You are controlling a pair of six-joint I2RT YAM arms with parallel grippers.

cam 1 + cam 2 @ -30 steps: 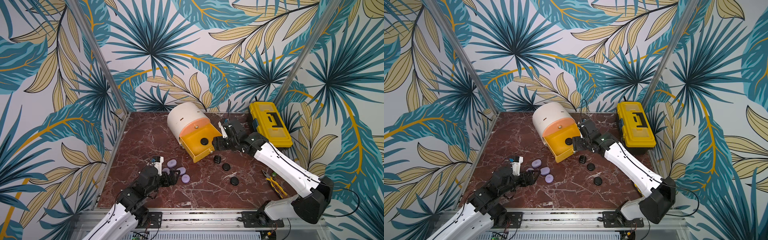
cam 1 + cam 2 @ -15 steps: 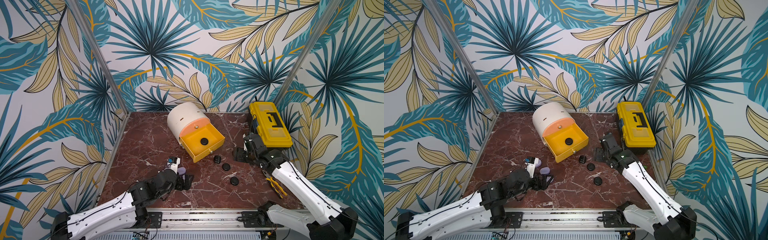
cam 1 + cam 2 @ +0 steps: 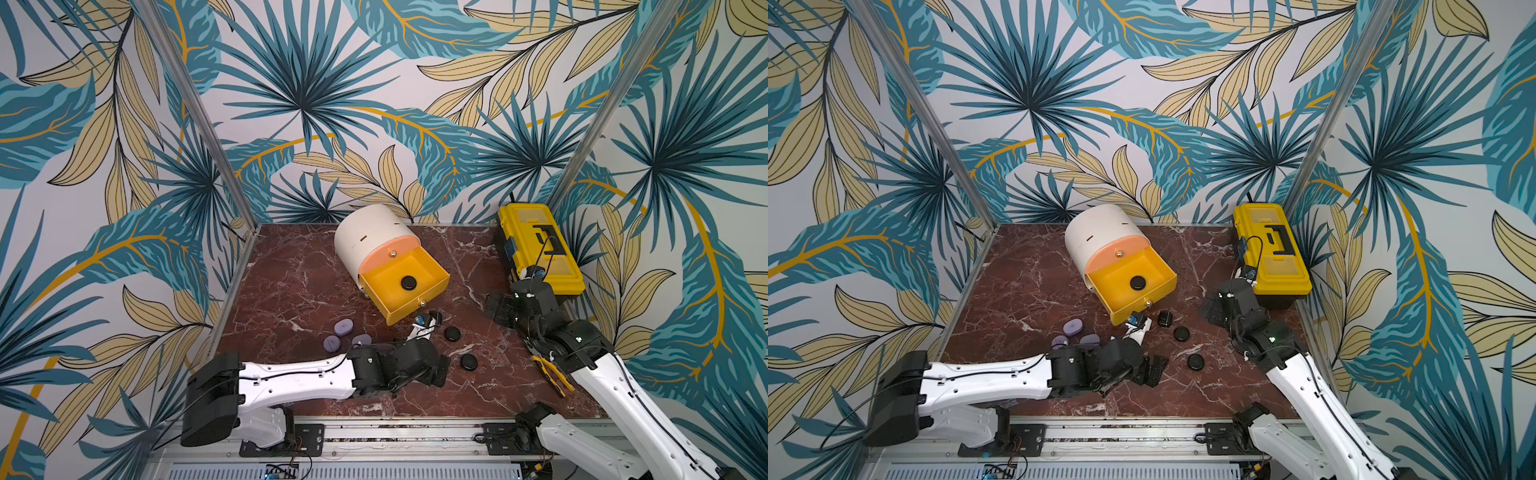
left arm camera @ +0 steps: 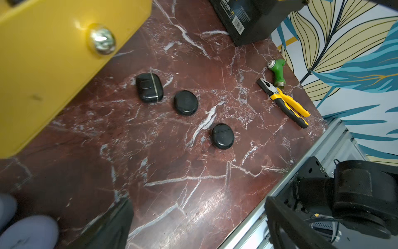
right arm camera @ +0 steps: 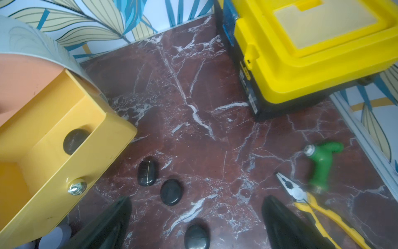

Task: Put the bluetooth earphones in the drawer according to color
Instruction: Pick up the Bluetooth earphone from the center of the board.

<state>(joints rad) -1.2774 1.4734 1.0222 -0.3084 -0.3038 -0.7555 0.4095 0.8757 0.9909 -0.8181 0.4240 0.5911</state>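
The dark red marble tabletop fills the lower middle of both top views. At its back, mid-frame, stands the cream cabinet, its yellow drawer pulled out. A yellow toolbox sits in the right rear corner. Three black earphone cases lie in a loose diagonal row in front of the drawer. Four lilac earphone cases cluster to their left. Pliers and a green-handled tool lie just beside each other near the right edge.

Yellow toolbox on marble table; pliers lie just beside green tool.
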